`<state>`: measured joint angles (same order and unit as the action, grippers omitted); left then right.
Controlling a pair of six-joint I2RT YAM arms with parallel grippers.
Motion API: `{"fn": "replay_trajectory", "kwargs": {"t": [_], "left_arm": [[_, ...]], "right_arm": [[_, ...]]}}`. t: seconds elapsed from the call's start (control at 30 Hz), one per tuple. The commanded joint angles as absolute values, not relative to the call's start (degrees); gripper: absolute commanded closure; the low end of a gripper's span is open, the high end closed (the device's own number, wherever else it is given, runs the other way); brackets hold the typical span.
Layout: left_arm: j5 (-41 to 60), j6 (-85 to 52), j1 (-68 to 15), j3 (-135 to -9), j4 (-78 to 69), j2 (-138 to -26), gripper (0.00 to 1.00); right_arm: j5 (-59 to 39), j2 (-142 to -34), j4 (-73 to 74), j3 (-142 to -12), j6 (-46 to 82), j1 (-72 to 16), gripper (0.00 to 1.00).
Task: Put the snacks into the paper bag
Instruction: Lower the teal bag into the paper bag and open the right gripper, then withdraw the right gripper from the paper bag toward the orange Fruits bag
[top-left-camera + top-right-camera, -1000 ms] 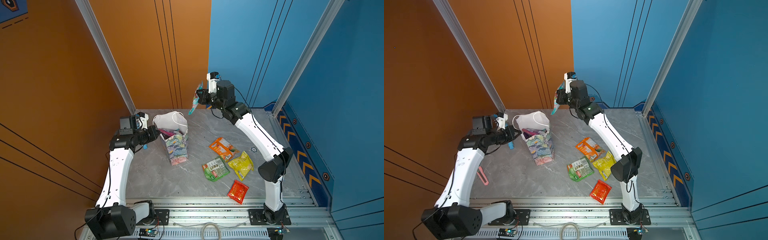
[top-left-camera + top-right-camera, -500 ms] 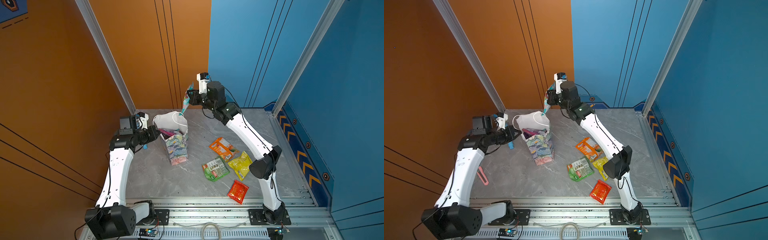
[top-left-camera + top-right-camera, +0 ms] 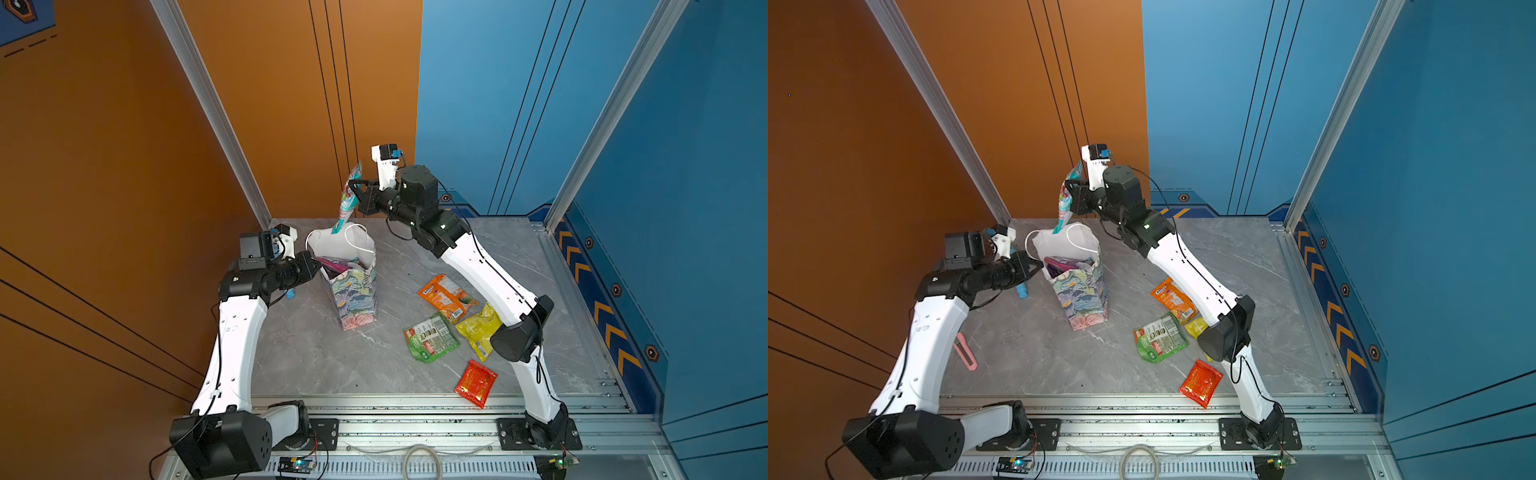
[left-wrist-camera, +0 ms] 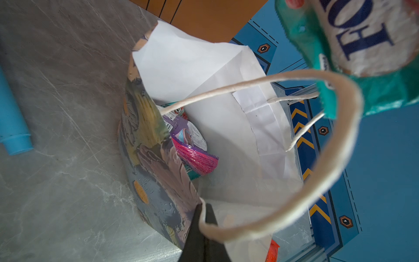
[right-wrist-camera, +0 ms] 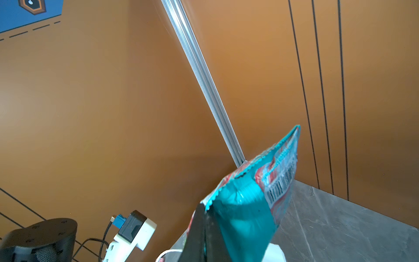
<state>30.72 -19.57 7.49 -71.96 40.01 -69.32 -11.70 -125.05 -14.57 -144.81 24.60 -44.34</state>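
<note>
Over the paper bag (image 3: pixel 353 291), our right gripper (image 5: pixel 202 217) pinches a teal packet (image 3: pixel 347 203). Our left gripper (image 4: pixel 201 212) is clamped on the bag's rim at 9 o'clock. Next we should lower it and let go. 4 more packets (image 3: pixel 431 336) wait at 4 o'clock.

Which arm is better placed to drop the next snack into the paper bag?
Right. The right jaws hold the teal packet just over the mouth of the paper bag. The left jaws pinch the bag's rim, so that arm looks occupied.
</note>
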Motion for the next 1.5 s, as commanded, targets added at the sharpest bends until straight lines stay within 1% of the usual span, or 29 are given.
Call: {"fn": "replay_trajectory", "kwargs": {"t": [0.0,0.23,0.4,0.53,0.93,1.4,1.43,1.47], "left_arm": [[33.3,-19.6,7.7,-71.7,38.4,-67.9,1.00],[33.3,-19.8,7.7,-71.9,38.4,-67.9,1.00],[33.0,-19.7,7.7,-71.8,38.3,-67.7,1.00],[33.2,-19.9,7.8,-71.8,38.4,-67.5,1.00],[33.2,-20.2,7.7,-71.9,38.4,-67.4,1.00],[33.2,-20.1,7.7,-71.8,38.4,-67.4,1.00],[33.2,-20.1,7.7,-71.8,38.4,-67.4,1.00],[33.2,-20.1,7.7,-71.8,38.4,-67.4,1.00]], "right_arm": [[-15.8,-124.9,-14.6,-146.7,22.3,-45.1,1.00],[-19.3,-124.9,-21.1,-146.5,18.8,-46.3,1.00],[-24.1,-125.1,-24.0,-146.3,17.4,-46.4,1.00],[-25.5,-125.7,-26.3,-146.2,16.0,-46.4,1.00],[-24.1,-127.2,-27.4,-144.9,15.6,-46.4,1.00],[-23.2,-129.6,-24.8,-144.6,19.2,-45.4,1.00],[-23.1,-129.6,-24.8,-144.5,19.7,-45.0,0.98],[-22.9,-129.4,-24.8,-144.2,20.1,-44.8,0.92]]}}
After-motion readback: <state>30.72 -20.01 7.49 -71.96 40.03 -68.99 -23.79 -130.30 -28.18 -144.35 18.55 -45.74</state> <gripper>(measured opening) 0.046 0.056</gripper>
